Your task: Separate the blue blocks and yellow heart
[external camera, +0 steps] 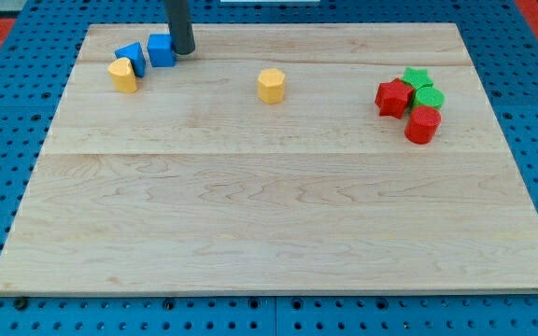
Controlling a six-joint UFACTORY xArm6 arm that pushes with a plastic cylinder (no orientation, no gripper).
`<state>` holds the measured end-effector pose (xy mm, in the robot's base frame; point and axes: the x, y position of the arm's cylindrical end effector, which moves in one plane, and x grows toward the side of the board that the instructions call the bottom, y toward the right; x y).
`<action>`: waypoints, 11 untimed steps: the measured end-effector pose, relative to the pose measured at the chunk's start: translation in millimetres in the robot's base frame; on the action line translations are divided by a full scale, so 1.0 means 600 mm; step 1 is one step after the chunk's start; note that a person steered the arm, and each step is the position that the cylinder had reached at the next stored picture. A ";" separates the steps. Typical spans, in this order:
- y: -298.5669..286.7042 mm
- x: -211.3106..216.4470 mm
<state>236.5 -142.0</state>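
Two blue blocks sit at the view's top left: a blue cube (162, 50) and a blue wedge-like block (131, 57) to its left. A yellow heart (123, 75) lies just below the blue wedge, touching it. My tip (184, 50) is at the right side of the blue cube, touching or nearly touching it. The rod rises out of the view's top.
A yellow hexagon-like block (271, 85) sits at the top middle. At the view's right is a cluster: a red star (393, 97), a green star (417, 77), a green block (429, 98) and a red cylinder (422, 124). The wooden board (269, 215) lies on a blue pegboard.
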 end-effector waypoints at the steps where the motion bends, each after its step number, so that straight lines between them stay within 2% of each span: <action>1: -0.056 -0.006; 2: -0.066 -0.059; 3: -0.135 -0.060; 6: -0.095 0.165; 7: -0.018 0.188; 8: 0.082 0.188; 10: 0.194 0.155; 11: 0.180 0.106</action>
